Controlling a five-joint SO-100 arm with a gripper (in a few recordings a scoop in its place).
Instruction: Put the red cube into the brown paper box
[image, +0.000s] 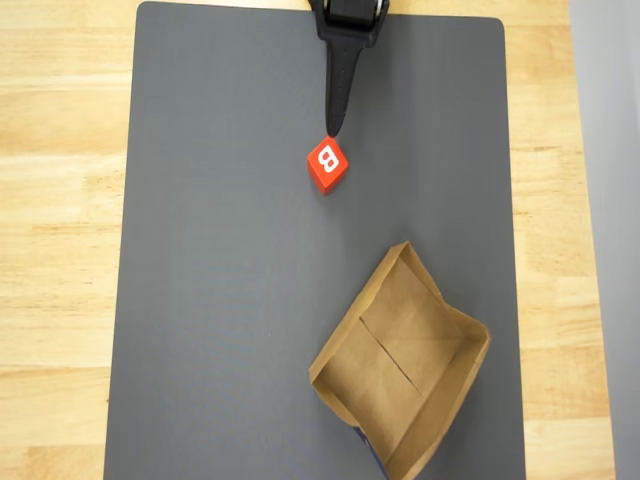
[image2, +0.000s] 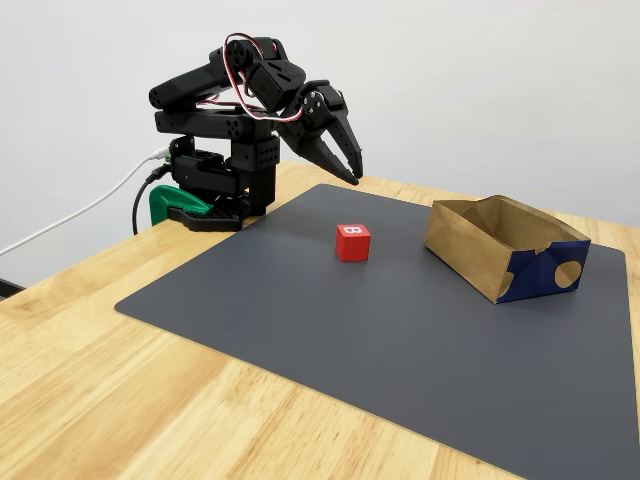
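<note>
One bench (image2: 90, 340), one grey mat (image: 230, 300) on it. One brown paper box (image: 400, 360), empty, long axis diagonal in overhead view, near mat's lower right corner. One red cube (image: 327, 165), "B" face up, corners turned diamond-wise, mid-mat, well apart from box; bare mat all round. My jaws (image2: 353, 170) together, lifted, tips just above cube in overhead view.

A light wooden table (image2: 90, 340) carries a dark grey mat (image2: 400, 330) bearing the red cube (image: 327, 165) and brown paper box (image: 400, 360).
</note>
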